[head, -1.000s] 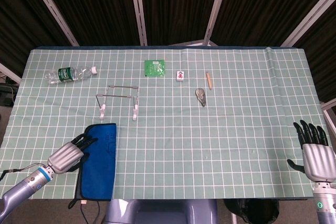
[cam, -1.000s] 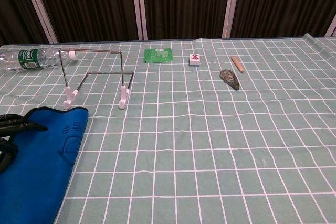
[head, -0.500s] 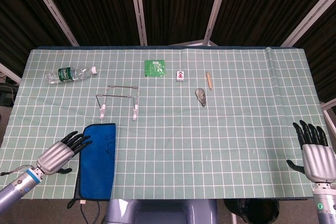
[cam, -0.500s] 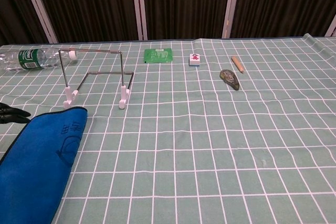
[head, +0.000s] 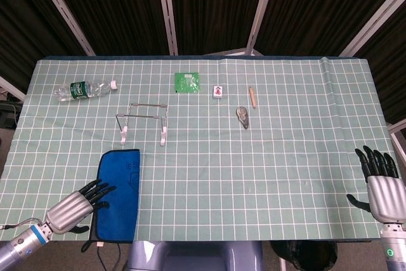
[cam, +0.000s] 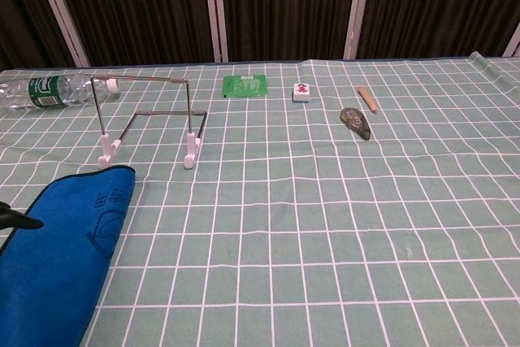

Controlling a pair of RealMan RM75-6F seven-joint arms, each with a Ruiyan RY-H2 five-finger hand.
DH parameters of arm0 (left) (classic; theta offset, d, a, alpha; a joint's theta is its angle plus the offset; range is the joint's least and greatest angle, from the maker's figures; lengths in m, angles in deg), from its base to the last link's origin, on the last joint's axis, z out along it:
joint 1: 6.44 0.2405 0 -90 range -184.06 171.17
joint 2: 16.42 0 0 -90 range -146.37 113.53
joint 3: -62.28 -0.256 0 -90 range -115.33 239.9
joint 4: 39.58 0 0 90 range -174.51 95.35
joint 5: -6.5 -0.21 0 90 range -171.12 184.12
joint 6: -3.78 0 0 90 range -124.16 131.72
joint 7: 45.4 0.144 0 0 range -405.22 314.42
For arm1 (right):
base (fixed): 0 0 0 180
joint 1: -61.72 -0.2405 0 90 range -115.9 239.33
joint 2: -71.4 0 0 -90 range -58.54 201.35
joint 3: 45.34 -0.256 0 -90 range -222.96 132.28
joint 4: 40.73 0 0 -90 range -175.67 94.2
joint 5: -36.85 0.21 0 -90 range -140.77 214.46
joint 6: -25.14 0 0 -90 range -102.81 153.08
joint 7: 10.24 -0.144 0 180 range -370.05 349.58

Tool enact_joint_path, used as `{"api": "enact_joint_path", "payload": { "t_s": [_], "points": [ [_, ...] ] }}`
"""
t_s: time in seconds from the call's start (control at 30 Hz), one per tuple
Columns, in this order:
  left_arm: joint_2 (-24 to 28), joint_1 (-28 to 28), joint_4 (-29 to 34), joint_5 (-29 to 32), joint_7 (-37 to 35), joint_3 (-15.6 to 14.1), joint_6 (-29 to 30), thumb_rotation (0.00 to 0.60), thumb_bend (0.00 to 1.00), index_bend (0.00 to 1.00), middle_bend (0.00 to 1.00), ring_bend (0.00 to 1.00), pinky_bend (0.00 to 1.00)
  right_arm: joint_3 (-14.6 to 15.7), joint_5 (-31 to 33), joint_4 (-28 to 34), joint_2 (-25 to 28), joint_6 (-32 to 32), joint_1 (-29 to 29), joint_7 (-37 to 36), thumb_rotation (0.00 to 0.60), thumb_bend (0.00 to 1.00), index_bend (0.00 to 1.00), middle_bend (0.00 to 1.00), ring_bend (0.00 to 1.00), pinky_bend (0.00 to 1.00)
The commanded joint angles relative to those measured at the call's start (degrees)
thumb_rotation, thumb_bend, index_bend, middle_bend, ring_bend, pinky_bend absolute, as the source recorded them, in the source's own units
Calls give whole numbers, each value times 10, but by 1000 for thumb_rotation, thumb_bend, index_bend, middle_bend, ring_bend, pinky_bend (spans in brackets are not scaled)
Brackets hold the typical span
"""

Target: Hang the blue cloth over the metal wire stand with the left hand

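One blue cloth (head: 118, 195) — left hand (head: 75, 204) fingertips (head: 101, 188) at its edge.

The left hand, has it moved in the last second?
Yes. In the head view the left hand has slid back along the blue cloth toward the table's near edge, away from the metal wire stand, and holds nothing.
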Motion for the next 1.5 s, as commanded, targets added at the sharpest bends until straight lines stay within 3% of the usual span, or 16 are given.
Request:
{"api": "enact_joint_path", "payload": {
  "t_s": [0.03, 0.53, 1.1, 1.37, 1.5],
  "points": [
    [-5, 7, -6, -4, 9, -5, -3, 600, 183, 413, 0, 0, 0, 0, -2, 1, 2, 1, 1, -3, 600, 0, 0, 0, 0, 0],
    [-86, 38, -105, -45, -19, -24, 22, 600, 262, 471, 0, 0, 0, 0, -5, 3, 8, 3, 3, -15, 600, 0, 0, 0, 0, 0],
    [-99, 33, -120, -40, -19, -19, 13, 600, 363, 471, 0, 0, 0, -2, 4, 0, 8, -5, 1, -14, 600, 0, 0, 0, 0, 0],
    [-100, 33, -122, -38, -26, -20, 13, 600, 486, 484, 0, 0, 0, -2, 6, 0, 6, -8, 0, -12, 600, 0, 0, 0, 0, 0],
    [-100, 32, -122, -38, -27, -20, 16, 600, 500, 507, 0, 0, 0, -2, 5, 0, 7, -8, 0, -12, 600, 0, 0, 0, 0, 0]
  ]
}}
